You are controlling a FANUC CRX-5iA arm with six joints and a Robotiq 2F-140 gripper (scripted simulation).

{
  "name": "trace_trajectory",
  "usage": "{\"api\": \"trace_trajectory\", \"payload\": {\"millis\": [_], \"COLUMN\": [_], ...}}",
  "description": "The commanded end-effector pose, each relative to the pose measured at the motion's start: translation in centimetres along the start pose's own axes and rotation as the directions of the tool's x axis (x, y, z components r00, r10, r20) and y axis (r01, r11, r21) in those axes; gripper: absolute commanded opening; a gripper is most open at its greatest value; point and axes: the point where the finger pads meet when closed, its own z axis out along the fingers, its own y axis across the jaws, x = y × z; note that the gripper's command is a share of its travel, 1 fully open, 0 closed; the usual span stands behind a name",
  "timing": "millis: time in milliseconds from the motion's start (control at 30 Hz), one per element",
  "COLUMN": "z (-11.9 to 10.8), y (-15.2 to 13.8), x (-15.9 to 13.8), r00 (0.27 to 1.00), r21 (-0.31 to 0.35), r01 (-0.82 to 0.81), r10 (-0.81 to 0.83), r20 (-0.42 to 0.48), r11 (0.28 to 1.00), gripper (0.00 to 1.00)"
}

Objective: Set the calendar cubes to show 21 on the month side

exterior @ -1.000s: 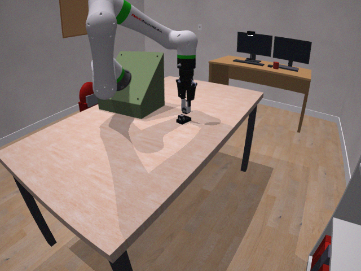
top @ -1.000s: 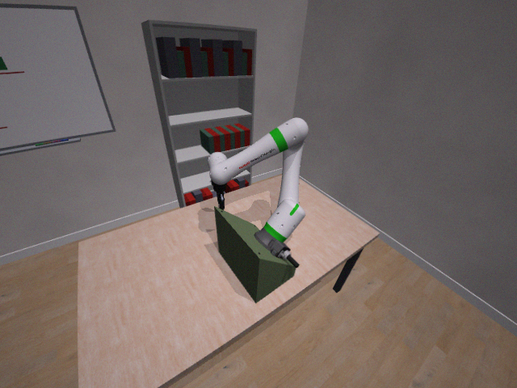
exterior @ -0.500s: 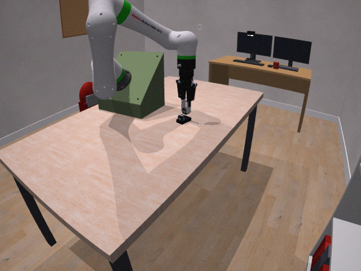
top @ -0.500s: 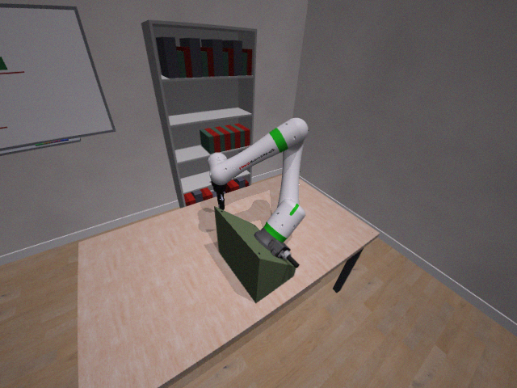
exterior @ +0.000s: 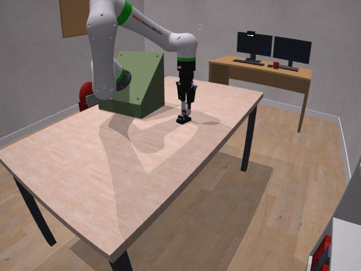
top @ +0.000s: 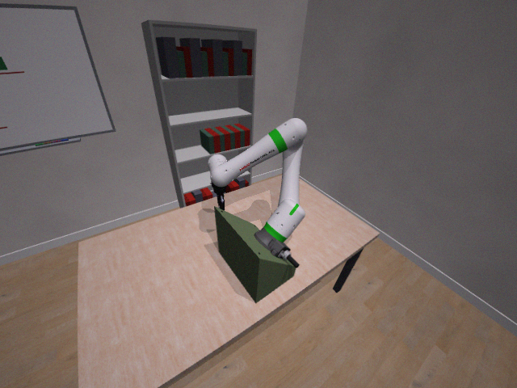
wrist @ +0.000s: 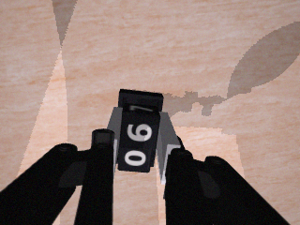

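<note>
Wrist view shows our gripper (wrist: 139,155) closed on a black cube (wrist: 137,141), one finger (wrist: 102,141) on each of two opposite side faces. The face toward the camera carries the white digits 9 and 0, one after the other along the line running away from the wrist, so we may be seeing two faces of the cube; we cannot tell for sure. Just behind it a second black piece (wrist: 141,98) lies lower, probably the tray or the other cube.

From the exterior view, the gripper (exterior: 185,109) hangs straight down with the cube above a small dark object (exterior: 183,118) on the table (exterior: 87,175), near the far edge and just beside the green wedge block (exterior: 140,84).

We judge the cube to be light, rigid and smooth, so it will not deform but may slip or rotate between the pads. The flat opposite faces, near their middle, are the good place to hold it.
</note>
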Motion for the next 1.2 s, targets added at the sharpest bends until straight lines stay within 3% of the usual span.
{"api": "trace_trajectory", "payload": {"millis": [0, 1167], "z": [0.25, 1.05], "y": [0.01, 0.01], "x": [0.02, 0.02], "r00": [1.000, 1.000], "r21": [0.000, 0.000], "r01": [0.000, 0.000], "r10": [0.000, 0.000], "r20": [0.000, 0.000], "r11": [1.000, 1.000], "gripper": [0.16, 0.16]}}
